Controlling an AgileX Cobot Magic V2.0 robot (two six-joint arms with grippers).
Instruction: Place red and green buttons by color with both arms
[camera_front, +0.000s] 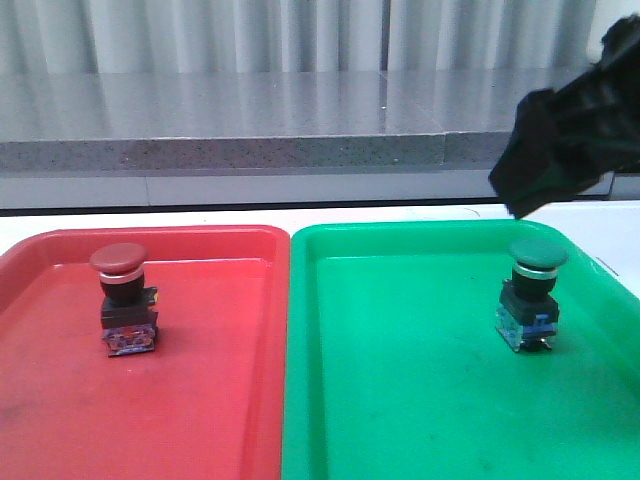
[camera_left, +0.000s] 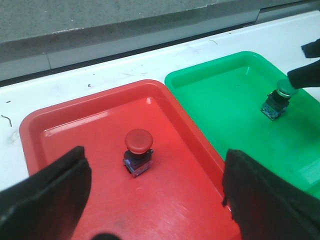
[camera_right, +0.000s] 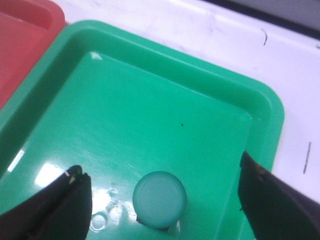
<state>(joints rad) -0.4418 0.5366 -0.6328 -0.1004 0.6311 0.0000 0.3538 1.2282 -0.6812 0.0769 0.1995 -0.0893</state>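
The red button (camera_front: 121, 298) stands upright in the red tray (camera_front: 210, 400), left of its middle. It also shows in the left wrist view (camera_left: 138, 151). The green button (camera_front: 533, 292) stands upright in the green tray (camera_front: 400, 380), near its right side. My right gripper (camera_front: 560, 140) hangs above the green button, apart from it. In the right wrist view it is open (camera_right: 162, 200) and empty, with the green cap (camera_right: 160, 199) below between the fingers. My left gripper (camera_left: 155, 200) is open and empty above the red tray, back from the red button. It is out of the front view.
The two trays lie side by side on a white table (camera_left: 100, 75). A grey ledge (camera_front: 250, 120) runs behind the table. In the left wrist view the right gripper's fingertips (camera_left: 307, 75) show over the green button (camera_left: 278, 100).
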